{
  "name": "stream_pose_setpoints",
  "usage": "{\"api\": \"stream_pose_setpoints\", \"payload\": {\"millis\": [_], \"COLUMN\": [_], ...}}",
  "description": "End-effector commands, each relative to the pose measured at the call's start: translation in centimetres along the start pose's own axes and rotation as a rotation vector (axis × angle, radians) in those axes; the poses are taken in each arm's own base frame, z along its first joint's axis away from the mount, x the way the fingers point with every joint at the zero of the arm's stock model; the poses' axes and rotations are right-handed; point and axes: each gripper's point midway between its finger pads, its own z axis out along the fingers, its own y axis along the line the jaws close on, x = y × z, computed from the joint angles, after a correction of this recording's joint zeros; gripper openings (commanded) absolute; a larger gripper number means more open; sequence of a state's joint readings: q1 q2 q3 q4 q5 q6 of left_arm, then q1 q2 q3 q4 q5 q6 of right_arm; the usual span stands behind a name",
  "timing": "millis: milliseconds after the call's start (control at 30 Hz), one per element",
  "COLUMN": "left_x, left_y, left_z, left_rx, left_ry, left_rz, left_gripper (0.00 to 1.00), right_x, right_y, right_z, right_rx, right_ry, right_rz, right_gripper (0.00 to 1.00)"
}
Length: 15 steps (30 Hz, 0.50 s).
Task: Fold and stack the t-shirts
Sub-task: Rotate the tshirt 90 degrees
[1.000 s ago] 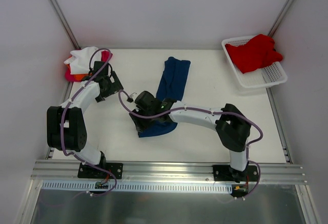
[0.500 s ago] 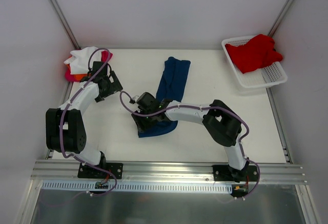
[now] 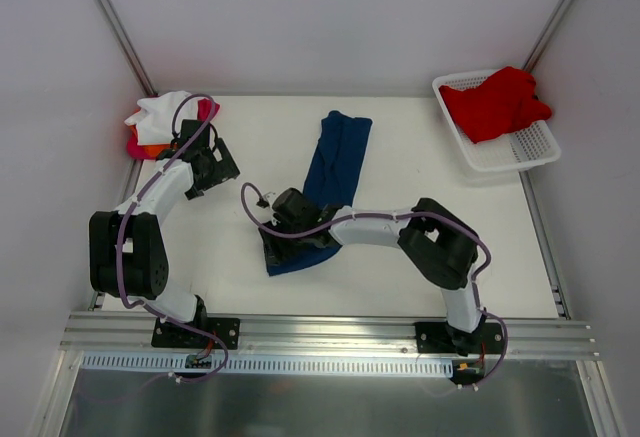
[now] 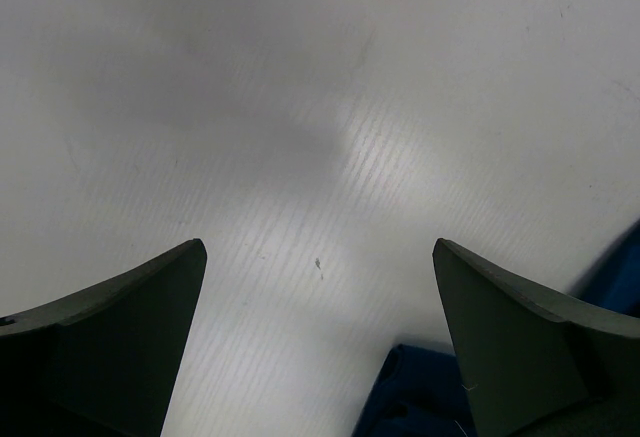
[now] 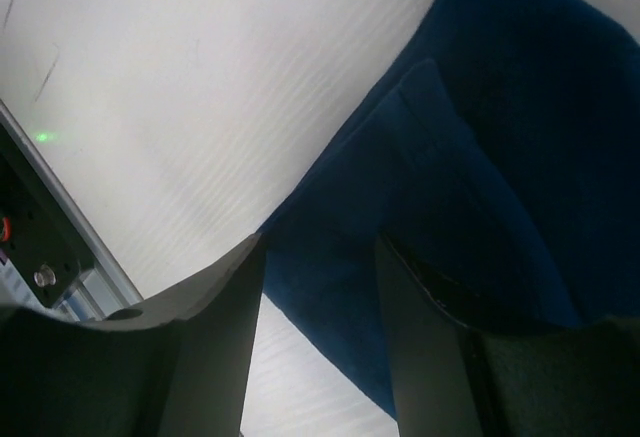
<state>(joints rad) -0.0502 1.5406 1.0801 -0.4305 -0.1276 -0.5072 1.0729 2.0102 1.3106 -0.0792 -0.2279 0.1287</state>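
Mid-fold on the navy t-shirt (image 3: 340,152): right tool (image 5: 320,257) at its near end

The shirt lies as a long strip mid-bench (image 3: 430,207). My right tool stands half open astride the near edge, nothing pinched that I can see. The left tool (image 4: 320,247) gapes wide over bare bench, holding nothing. I judge the next move is to drag that edge toward the front of the bench. The right wrist view shows a doubled layer there, which the overhead hides under the arm. Only the overhead shows the corner pile (image 3: 160,117) and the red t-shirt (image 3: 495,102) in the basket (image 3: 520,152)
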Motion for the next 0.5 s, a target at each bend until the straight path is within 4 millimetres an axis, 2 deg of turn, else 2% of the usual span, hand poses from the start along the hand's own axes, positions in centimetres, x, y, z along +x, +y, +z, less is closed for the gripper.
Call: {"api": "stream_pose_setpoints", "payload": {"millis": [0,100,133,200,233,333,367,433,467], "left_x": [-0.6,-0.7,-0.8,-0.8,-0.9,-0.9,-0.9,-0.9,-0.9], "left_y": [0.2,0.1,0.1,0.2,0.1,0.0,0.0,-0.1,-0.1], "left_z": [-0.5,-0.6,-0.6,-0.6,-0.7,-0.7,-0.7,-0.7,-0.7], "left_rx": [0.01,0.012,0.013,0.012,0.015,0.02,0.022,0.025,0.027], "left_ry": [-0.021,-0.024,-0.026,-0.026,-0.028,-0.025,-0.024,-0.024,-0.025], "left_rz": [0.008,0.007,0.007,0.006,0.006,0.004,0.005,0.004,0.004], "left_gripper": [0.99,0.99,0.99,0.99,0.99,0.99,0.99,0.99,0.99], "right_x": [5.9,6.8,8.4,8.7,10.0,10.6,11.5,11.6,12.5], "right_y": [-0.3,0.5,0.1,0.4,-0.2,-0.3,-0.8,-1.0,-1.4], "right_z": [-1.0,-2.7,-3.0,-4.4,-4.8,-6.3,-6.6,-7.7,-8.0], "right_rx": [0.051,0.054,0.075,0.075,0.099,0.112,0.126,0.139,0.157], "right_ry": [0.127,0.109,0.129,0.106,0.119,0.094,0.105,0.083,0.094], "right_rz": [0.035,0.036,0.038,0.041,0.054,0.065,0.078,0.083,0.094], "right_gripper": [0.52,0.52,0.52,0.52,0.52,0.52,0.52,0.52,0.52]}}
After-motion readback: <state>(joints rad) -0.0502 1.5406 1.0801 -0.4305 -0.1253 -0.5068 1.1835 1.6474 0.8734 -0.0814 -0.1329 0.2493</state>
